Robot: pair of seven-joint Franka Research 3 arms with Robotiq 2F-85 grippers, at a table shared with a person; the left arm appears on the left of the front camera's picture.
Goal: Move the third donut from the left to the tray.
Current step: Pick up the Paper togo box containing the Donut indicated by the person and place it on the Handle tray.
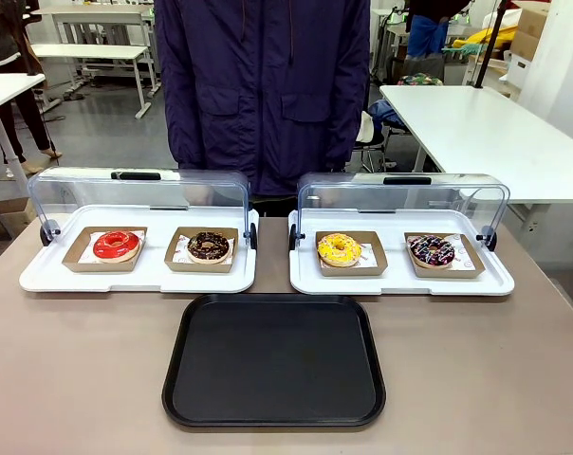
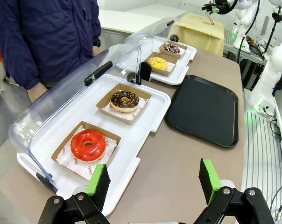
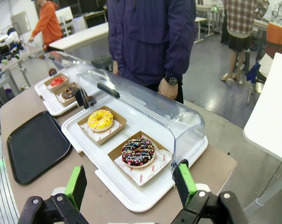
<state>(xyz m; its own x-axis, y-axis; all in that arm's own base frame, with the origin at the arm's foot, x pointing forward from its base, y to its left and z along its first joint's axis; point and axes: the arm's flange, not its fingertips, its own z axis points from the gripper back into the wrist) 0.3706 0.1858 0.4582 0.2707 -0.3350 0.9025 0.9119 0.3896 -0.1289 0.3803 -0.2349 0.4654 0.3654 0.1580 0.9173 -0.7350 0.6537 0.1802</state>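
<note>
We judge nothing done yet: the large black rectangular plastic tray (image 1: 273, 360) lies bare, and the yellow-iced sprinkled ring donut (image 1: 340, 249) sits in its brown cardboard holder (image 1: 351, 272) on the white plastic tray (image 1: 396, 284) just beyond the black tray's far right corner, beside a dark chocolate donut (image 1: 432, 250). Beyond its far left corner a second white tray (image 1: 135, 281) holds a red-iced donut (image 1: 116, 245) and another chocolate donut (image 1: 209, 246). Our left gripper (image 2: 155, 175) and right gripper (image 3: 130, 177) gape wide, holding nothing.

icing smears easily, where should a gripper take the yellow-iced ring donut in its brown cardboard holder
Probably the side walls of the brown cardboard holder, from above on the robot's side: the clear domed lid stands open behind it, and icing covers the yellow donut.
</note>
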